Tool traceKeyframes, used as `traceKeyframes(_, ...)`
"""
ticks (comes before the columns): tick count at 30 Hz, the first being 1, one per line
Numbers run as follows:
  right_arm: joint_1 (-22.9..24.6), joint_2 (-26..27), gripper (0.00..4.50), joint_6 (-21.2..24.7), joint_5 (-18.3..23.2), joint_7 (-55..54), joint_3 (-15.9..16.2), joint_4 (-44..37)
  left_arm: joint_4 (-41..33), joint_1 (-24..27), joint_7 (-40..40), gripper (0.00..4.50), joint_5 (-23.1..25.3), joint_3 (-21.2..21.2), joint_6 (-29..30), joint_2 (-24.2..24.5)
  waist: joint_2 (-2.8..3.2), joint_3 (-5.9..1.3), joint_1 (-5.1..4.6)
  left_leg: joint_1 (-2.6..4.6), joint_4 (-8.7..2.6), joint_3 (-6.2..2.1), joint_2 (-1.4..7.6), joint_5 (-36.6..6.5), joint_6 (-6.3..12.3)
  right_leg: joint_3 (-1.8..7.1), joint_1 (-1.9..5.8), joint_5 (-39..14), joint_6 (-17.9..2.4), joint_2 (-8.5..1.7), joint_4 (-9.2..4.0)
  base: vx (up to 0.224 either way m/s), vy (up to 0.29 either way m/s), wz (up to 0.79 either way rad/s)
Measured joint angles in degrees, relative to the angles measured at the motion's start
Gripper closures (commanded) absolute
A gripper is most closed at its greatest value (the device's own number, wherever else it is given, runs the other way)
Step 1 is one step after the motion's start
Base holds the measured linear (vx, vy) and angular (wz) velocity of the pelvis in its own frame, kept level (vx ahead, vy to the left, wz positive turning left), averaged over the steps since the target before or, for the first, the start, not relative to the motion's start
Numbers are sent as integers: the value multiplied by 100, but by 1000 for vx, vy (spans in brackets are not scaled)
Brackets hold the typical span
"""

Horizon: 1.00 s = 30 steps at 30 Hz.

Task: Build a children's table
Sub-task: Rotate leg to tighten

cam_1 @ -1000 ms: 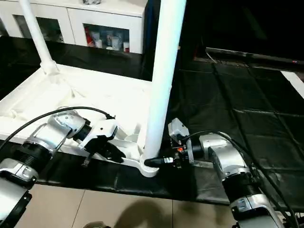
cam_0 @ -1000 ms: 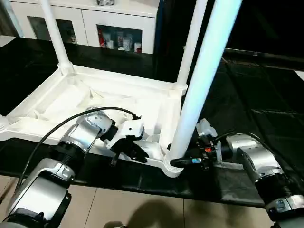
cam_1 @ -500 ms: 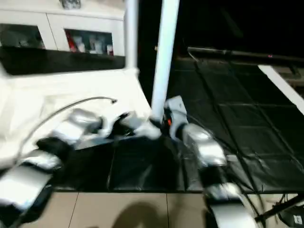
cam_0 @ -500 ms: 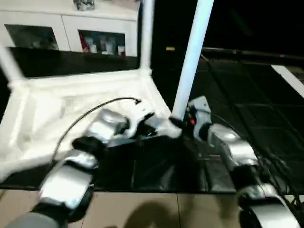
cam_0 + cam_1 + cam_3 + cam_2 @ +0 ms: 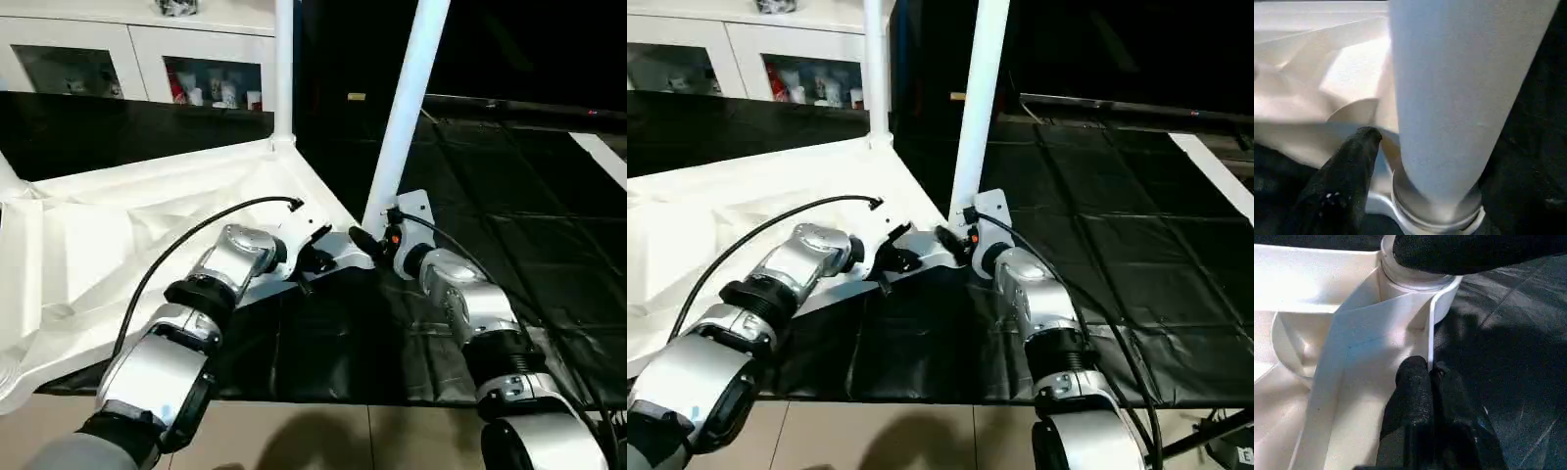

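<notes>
- Since a second earlier the table top (image 5: 118, 235) had swung round on the black mat (image 5: 509, 196): the corner the grippers worked at, then low near the mat's front edge, now sat further back, and both forearms had come closer together at it.
- Over the same second the right gripper (image 5: 367, 242) had stayed at the foot of the nearest leg (image 5: 404, 108), though its fingers now stood either side of the leg rather than tight on it.
- Whether those jaws were touching the leg or had just let go, the pictures did not settle; one black finger (image 5: 1347, 181) lay beside the socket, apart from the leg's base.
- The left gripper (image 5: 312, 260) was clenched on the thin rim of the table top next to that corner socket (image 5: 1415, 281), its fingertips (image 5: 1415, 382) pressed together over the rim.
- As for progress, the table top lay upside down, ribbed underside up, across the left part of the mat, with its left end overhanging towards the tiled floor (image 5: 294, 436).
- Two legs stood upright in corner sockets: the nearest one and another (image 5: 283, 69) at the far corner, towards the white cabinet (image 5: 147, 59).
- The nearest leg looked seated in its socket, a judgement from the ring at its base.
- Remaining corners were cut off or unclear, so the other legs could not be counted.
- Everything was plain white plastic; the legs were long, round and tapered.
</notes>
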Motion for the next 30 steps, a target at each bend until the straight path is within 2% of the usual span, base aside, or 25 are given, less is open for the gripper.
traceKeyframes(7, 307, -587, 44, -431, 63, 1466, 422, -194, -210, 164, -1003, 450, 39, -219, -525, 472, 4, 3, 6, -11, -2, 0, 1, 8, 16, -1, -11, 13, -26, 0, 1, 0, 0, 0)
traceKeyframes(10, 382, -815, 10, -657, 90, 2061, 585, -194, -374, 243, -1625, 450, 32, -365, -737, 658, 12, 8, 53, -15, -1, 0, 1, 8, 16, -1, -13, 14, -26, 0, 0, 0, 0, 0)
traceKeyframes(12, 411, -855, 10, -721, 174, 2376, 611, -194, -393, 254, -1903, 450, 28, -427, -861, 699, 18, 12, 136, -17, 1, 0, 1, 8, 16, -1, -14, 14, -26, 0, 0, 0, 0, 0)
traceKeyframes(17, 417, -1401, 10, -1087, 309, 3589, 800, -212, -433, 274, -2597, 450, 20, -568, -1166, 968, 22, 15, 230, -22, 3, 3, 2, 7, 17, -1, -14, 13, -25, -1, 0, 0, 0, 0)
traceKeyframes(22, 428, -1486, 10, -982, 629, 4431, 862, -322, -567, 304, -2949, 450, 33, -707, -1320, 1094, 22, 15, 293, -21, 3, 2, 4, 8, 17, -1, -14, 12, -23, 0, 1, 0, 0, 0)
traceKeyframes(23, 427, -1536, 35, -949, 676, 4627, 928, -358, -649, 353, -3066, 450, 34, -714, -1365, 1135, 22, 15, 302, -22, 3, 3, 4, 8, 18, -1, -14, 11, -22, 0, 0, 0, 0, 0)
traceKeyframes(25, 423, -1597, 35, -916, 685, 4861, 990, -341, -797, 434, -3242, 450, 28, -763, -1420, 1219, 21, 14, 317, -23, 4, 3, 4, 6, 19, -1, -13, 10, -20, 0, 0, 0, 0, 0)
traceKeyframes(30, 414, -1595, 83, -923, 683, 4994, 1047, -195, -1021, 513, -3448, 450, 26, -838, -1439, 1275, 21, 14, 333, -23, 5, 3, 4, 7, 17, -1, -11, 10, -20, -1, 0, 0, 0, 0)
